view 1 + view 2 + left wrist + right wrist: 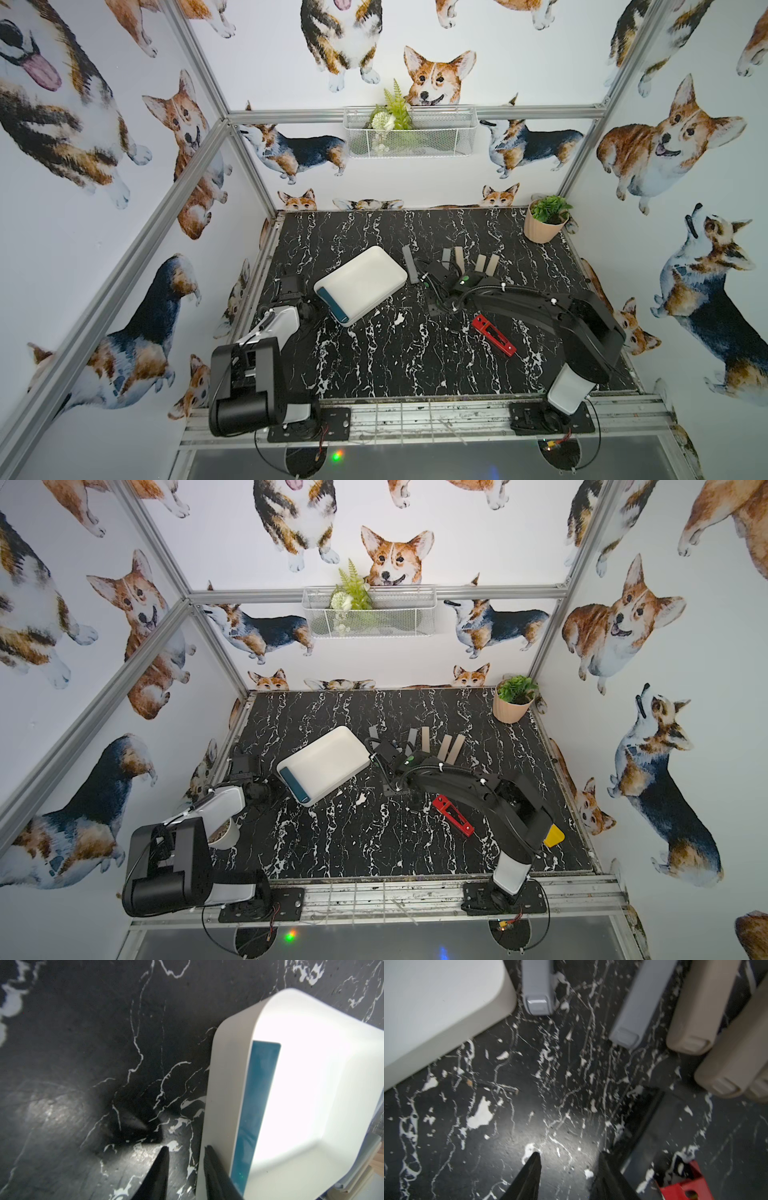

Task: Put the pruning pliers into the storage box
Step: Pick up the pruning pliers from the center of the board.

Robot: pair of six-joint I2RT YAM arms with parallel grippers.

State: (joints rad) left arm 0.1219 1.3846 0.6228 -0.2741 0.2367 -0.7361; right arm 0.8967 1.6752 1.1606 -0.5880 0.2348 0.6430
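Right wrist view: my right gripper [571, 1154] reaches over the black marbled table [488, 1147], jaws moderately apart and empty. My left gripper [186, 1147] is narrowly parted and empty beside the smooth white box [228, 1084]. A teal bar [259, 1095] lies inside the box. Grey bars [537, 987], beige bars [695, 1012] and a slotted red bar [493, 335] lie outside it on the table.

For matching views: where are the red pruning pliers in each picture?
In a top view: red pruning pliers, right of centre.
In a top view: red pruning pliers, right of centre.
Left wrist: not in view.
Right wrist: red pruning pliers, cut off at the edge.
Shared landmark: white storage box, in all four.
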